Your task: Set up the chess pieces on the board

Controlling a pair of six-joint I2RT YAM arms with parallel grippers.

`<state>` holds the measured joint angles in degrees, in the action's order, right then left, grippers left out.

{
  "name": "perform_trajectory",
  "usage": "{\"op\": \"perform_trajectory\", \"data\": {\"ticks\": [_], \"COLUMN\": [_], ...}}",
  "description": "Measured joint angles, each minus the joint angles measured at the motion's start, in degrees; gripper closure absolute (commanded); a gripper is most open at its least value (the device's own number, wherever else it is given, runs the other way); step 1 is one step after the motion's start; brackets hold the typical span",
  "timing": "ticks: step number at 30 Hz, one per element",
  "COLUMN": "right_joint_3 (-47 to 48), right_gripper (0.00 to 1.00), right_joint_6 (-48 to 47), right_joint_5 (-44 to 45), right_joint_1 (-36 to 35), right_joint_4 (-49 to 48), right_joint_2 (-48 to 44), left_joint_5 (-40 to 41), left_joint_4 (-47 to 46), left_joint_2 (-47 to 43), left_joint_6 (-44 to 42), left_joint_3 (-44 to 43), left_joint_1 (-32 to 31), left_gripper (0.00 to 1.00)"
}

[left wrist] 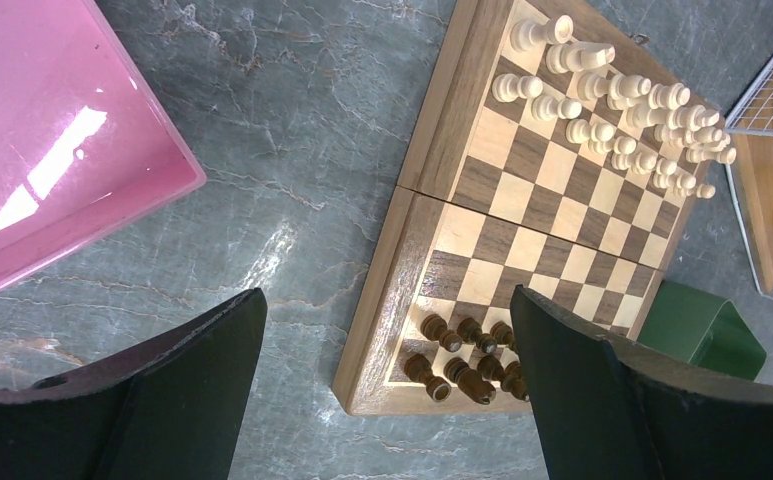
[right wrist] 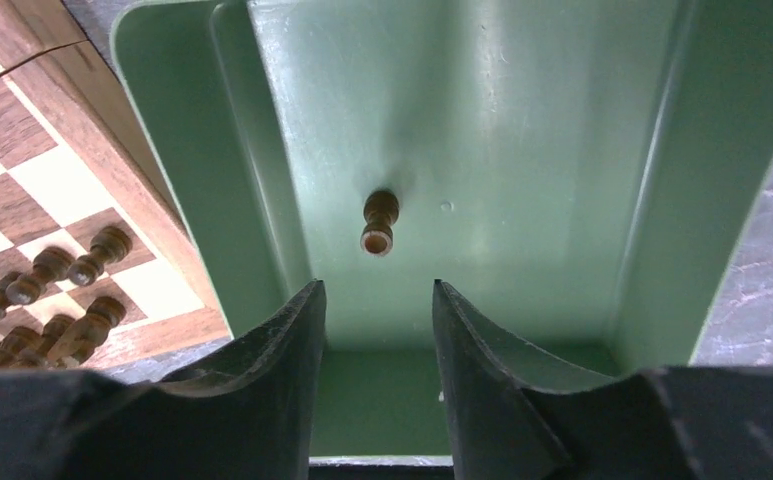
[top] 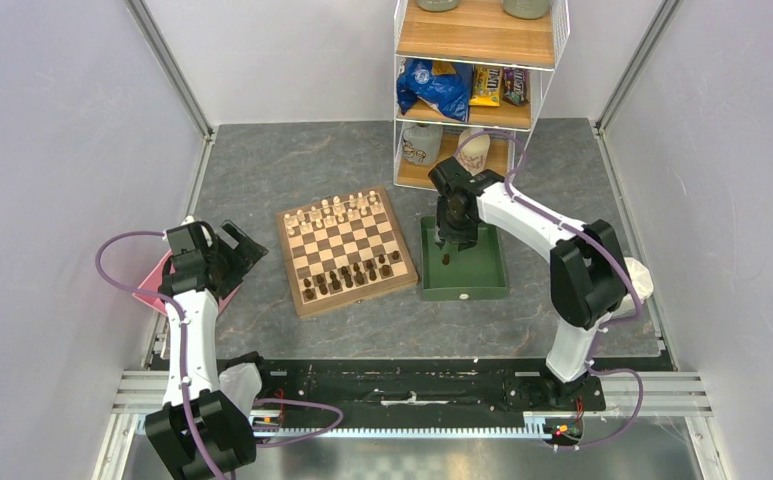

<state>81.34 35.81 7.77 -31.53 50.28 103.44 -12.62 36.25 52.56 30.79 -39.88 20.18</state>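
The chessboard (top: pixel 345 250) lies mid-table, with several dark-brown pieces (top: pixel 354 274) on its near rows and cream pieces on its far rows. It also shows in the left wrist view (left wrist: pixel 482 200), dark pieces (left wrist: pixel 462 365) at its near corner. One dark rook stands alone upright in the green tray (right wrist: pixel 522 150), also seen from above (top: pixel 446 258). My right gripper (right wrist: pixel 377 290) hangs open and empty just over that rook. My left gripper (left wrist: pixel 382 320) is wide open and empty, left of the board over bare table.
A pink tray (left wrist: pixel 52 140) lies at the left, under my left arm (top: pixel 192 270). A wire shelf (top: pixel 477 90) with snack bags and jars stands behind the green tray (top: pixel 462 285). Grey walls close in both sides.
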Motion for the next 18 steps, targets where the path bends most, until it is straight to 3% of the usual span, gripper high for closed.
{"op": "perform_trajectory", "data": {"ticks": [7,18], "right_joint_3": [0.0,0.0], "right_gripper": [0.57,0.6], "right_joint_6": [-0.8,-1.6], "right_joint_5": [-0.4,-0.5], "right_joint_1": [0.3,0.8], "right_joint_4": [-1.9,-3.4], "right_joint_2": [4.3,6.9], "left_joint_5": [0.0,0.0], "left_joint_4": [0.0,0.0], "left_joint_2": [0.0,0.0], "left_joint_6": [0.0,0.0], "left_joint_3": [0.0,0.0], "left_joint_1": [0.0,0.0], "left_gripper": [0.01,0.01]}}
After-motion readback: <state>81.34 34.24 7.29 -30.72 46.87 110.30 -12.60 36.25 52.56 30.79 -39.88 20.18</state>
